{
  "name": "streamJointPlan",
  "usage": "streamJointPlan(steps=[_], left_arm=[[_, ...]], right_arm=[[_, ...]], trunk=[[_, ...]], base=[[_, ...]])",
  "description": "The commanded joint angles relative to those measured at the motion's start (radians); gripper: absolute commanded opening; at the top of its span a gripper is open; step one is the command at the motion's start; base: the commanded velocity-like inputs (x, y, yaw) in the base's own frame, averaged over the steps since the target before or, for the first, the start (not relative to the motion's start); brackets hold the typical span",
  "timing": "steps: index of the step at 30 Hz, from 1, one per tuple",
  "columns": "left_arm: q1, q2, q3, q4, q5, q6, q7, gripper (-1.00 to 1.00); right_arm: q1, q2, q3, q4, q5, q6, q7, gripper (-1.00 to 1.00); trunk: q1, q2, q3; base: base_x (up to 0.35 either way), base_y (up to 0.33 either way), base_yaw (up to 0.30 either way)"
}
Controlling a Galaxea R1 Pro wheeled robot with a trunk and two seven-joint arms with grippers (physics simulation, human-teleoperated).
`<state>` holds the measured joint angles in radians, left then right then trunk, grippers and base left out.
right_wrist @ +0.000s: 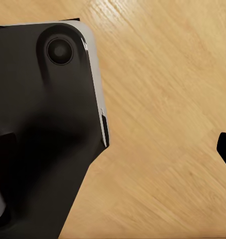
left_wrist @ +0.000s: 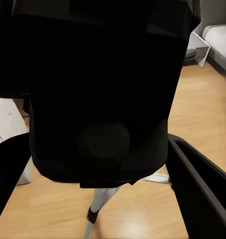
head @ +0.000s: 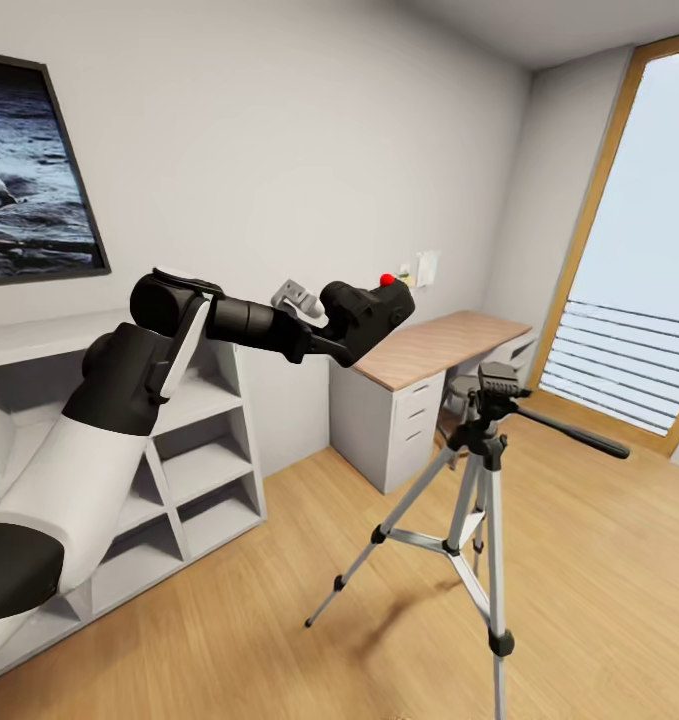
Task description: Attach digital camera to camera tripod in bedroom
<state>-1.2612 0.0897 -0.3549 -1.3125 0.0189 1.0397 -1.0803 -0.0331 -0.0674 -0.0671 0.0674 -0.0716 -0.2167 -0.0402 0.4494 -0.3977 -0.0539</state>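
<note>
camera (head: 371,312) sits clamped in your left end effector (head: 341,330), up and left of the tripod (head: 482,470) head; lower it level onto the head, base down.

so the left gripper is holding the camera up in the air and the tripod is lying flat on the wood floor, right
Not quite. The left gripper does hold the digital camera up in the air, but the camera tripod is not lying flat: the head view shows it standing upright on its spread legs on the wood floor.

A home bedroom: wood-topped desk (head: 449,345), white cube shelf (head: 194,460), tall window (head: 634,270), plank floor (head: 279,620).
</note>
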Motion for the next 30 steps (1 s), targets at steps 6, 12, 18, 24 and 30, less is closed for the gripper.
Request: streamJointPlan(steps=[6,12,18,24,30], left_arm=[[-0.001,0.001,-0.001,-0.001,0.003,0.008,-0.001,-1.00],[-0.001,0.001,-0.001,-0.001,0.003,0.008,-0.001,-1.00],[-0.001,0.001,-0.001,-0.001,0.003,0.008,0.000,-1.00],[-0.001,0.002,0.000,-0.001,0.003,0.008,0.000,-1.00],[-0.001,0.003,0.000,0.000,0.003,0.008,0.001,-1.00]], right_arm=[[-0.002,0.000,-0.006,0.005,-0.005,-0.009,0.002,1.00],[-0.002,0.000,-0.006,0.005,-0.005,-0.009,0.002,1.00],[-0.002,0.000,-0.006,0.005,-0.005,-0.009,0.002,1.00],[-0.002,0.000,-0.006,0.005,-0.005,-0.009,0.002,1.00],[-0.002,0.000,-0.005,0.005,-0.005,-0.009,0.002,1.00]], trunk=[[0.001,-0.002,-0.002],[0.001,-0.002,-0.002],[0.001,-0.002,-0.002],[0.001,-0.002,-0.002],[0.001,-0.002,-0.002]], base=[[0.000,0.000,-0.300],[0.000,0.000,-0.300],[0.000,0.000,-0.300],[0.000,0.000,-0.300],[0.000,0.000,-0.246]])
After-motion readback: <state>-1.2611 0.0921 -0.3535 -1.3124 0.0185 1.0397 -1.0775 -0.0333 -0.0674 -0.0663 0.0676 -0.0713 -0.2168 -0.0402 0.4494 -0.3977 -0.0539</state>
